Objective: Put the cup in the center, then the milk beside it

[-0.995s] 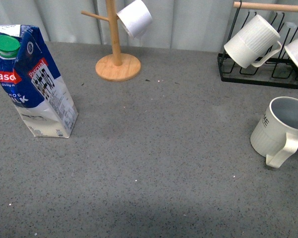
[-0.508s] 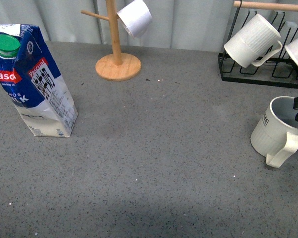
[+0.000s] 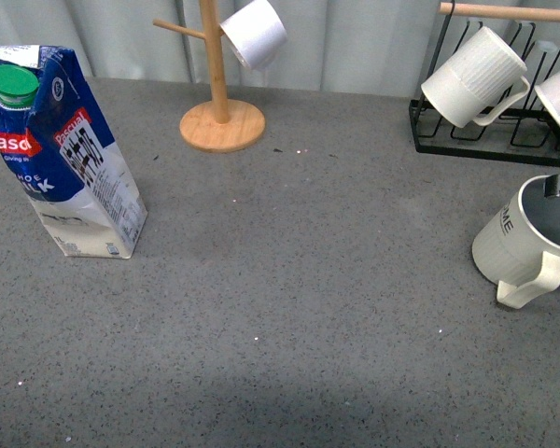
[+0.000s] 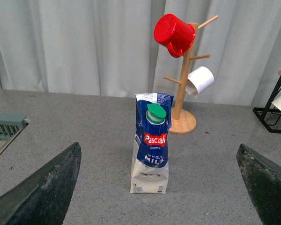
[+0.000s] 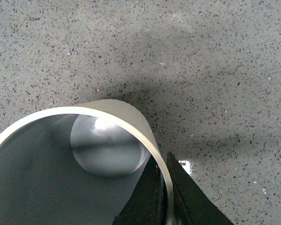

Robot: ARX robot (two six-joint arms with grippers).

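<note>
Change: the cup [image 3: 515,245] leans over more than a moment ago | Right claw [image 5: 165,187]: pinching the cup's rim | Left claw [image 4: 158,154]: wide open, holding nothing | Cup: far right of the wooden mug tree [image 3: 215,103] | Milk [image 3: 70,177]: standing left of the tree | Bench [image 3: 289,308]: grey, speckled | Room: pale curtain [image 3: 355,47] behind the tree

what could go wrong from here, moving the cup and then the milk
1. The right fingers pinch the cup at one spot on its rim, and it sits tilted, so it may swing or slip on the way to the center.
2. The ribbed mug hangs on the rack close behind; a high lift might bump it.
3. The milk is tall and narrow, so an off-center grab could topple it.
</note>
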